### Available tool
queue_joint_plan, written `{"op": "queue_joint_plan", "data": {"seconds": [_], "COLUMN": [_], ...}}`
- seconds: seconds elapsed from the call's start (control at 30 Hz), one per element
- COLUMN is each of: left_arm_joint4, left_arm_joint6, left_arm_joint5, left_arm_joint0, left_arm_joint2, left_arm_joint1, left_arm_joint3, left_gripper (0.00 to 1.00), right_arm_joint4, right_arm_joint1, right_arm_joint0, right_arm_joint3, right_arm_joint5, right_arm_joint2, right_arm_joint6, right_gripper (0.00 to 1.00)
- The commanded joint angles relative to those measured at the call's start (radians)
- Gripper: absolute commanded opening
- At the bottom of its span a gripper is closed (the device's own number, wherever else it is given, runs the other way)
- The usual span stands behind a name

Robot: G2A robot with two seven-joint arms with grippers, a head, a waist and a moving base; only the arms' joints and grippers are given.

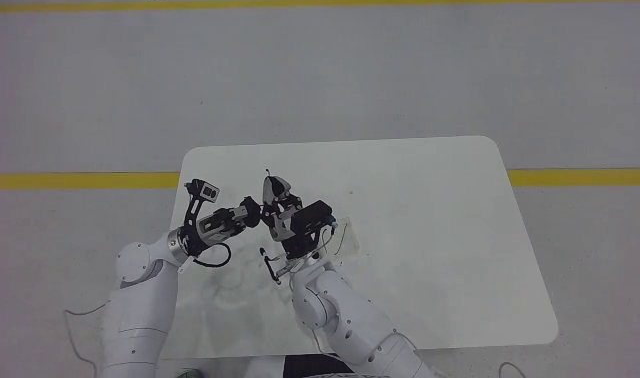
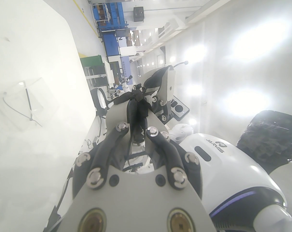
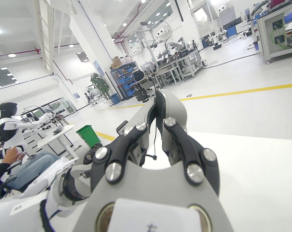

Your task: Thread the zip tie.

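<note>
The zip tie (image 3: 155, 146) is a thin black strand running up between the fingers of the right tool (image 3: 156, 97), which is clenched on it. One short end pokes out past the fingertips toward 12 o'clock and the other hangs loose in the gap near the tool's base. Held this way, well above the surface (image 1: 450, 228), the free end is likely being offered upright and steady so that the other arm can work on it.

The left tool (image 2: 136, 96) comes in from 9 o'clock with its tips right against the side of the right tool. Its fingers are drawn together, but whether they pinch any part of the tie I cannot tell. The left forearm lies low and nearly level. The right arm rises from 6 o'clock with its wrist bent, so its tool points away from the robot.

At about 4 o'clock from the pair lies a clear tray (image 2: 43, 85) with a spare tie (image 2: 28, 102) in it — probably stock for later rounds.
</note>
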Motion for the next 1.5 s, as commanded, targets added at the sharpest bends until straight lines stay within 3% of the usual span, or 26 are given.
{"op": "queue_joint_plan", "data": {"seconds": [0.0,0.23,0.33,0.9,1.47], "left_arm_joint4": [0.0,0.0,0.006,-0.034,-0.058], "left_arm_joint6": [0.0,0.0,0.041,0.079,0.095], "left_arm_joint5": [0.0,0.0,0.009,0.0,0.0], "left_arm_joint0": [0.0,0.0,0.006,0.02,0.013], "left_arm_joint2": [0.0,0.0,0.016,0.053,0.075], "left_arm_joint1": [0.0,0.0,0.002,0.03,0.053], "left_arm_joint3": [0.0,0.0,-0.018,-0.047,-0.046], "left_gripper": [0.0,0.0,0.0,0.0,0.0], "right_arm_joint4": [0.0,0.006,0.007,0.033,0.052], "right_arm_joint1": [0.001,0.002,0.002,0.006,0.004], "right_arm_joint0": [-0.004,-0.016,-0.019,-0.028,-0.021], "right_arm_joint3": [-0.003,-0.008,-0.007,-0.014,-0.002], "right_arm_joint5": [-0.001,-0.006,-0.007,-0.036,-0.029], "right_arm_joint2": [0.001,0.005,0.005,0.002,-0.004], "right_arm_joint6": [0.0,0.002,0.002,-0.014,-0.013], "right_gripper": [0.0,0.0,0.0,0.0,0.02]}}
